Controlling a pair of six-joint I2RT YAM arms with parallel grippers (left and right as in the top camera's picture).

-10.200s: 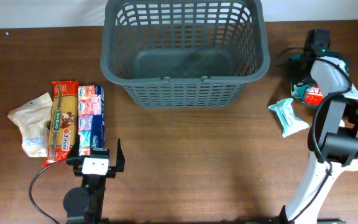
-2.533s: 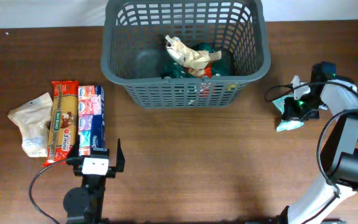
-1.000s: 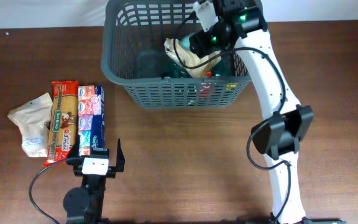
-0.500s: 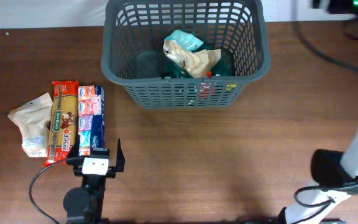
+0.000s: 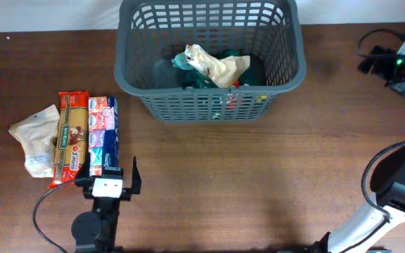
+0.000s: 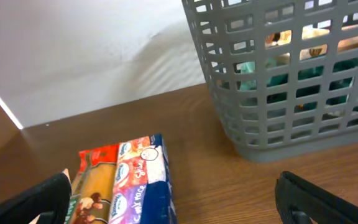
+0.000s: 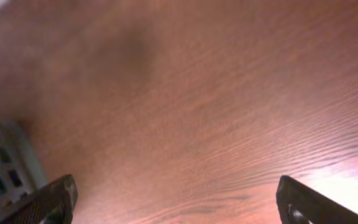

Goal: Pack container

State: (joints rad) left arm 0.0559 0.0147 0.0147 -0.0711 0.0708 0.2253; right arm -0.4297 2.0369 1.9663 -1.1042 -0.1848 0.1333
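Sitting at the far middle of the bench (image 5: 259, 183), the basket (image 5: 209, 105) already holds a small heap: a crumpled tan packet (image 5: 220, 67) on top of teal and dark green ones. Three items wait outside it on the left: a pale bag (image 5: 35, 140), a red pack (image 5: 71, 137) and a pink-and-blue pack (image 5: 103, 137), lying side by side and touching.

The left tool (image 5: 110, 172) rests at the near edge just beside the pink-and-blue pack, jaws wide and empty. The right tool (image 7: 178, 202) hangs over bare wood at the far right, well apart from the basket, also wide with nothing between its fingers.

I judge the basket stiff but light for its bulk, so a knock could slide it. If it must be moved, the solid rim is the place to take it, not the thin lattice. It likely needs no lifting. The packs look light and crinkly, best pinched across the narrow width.
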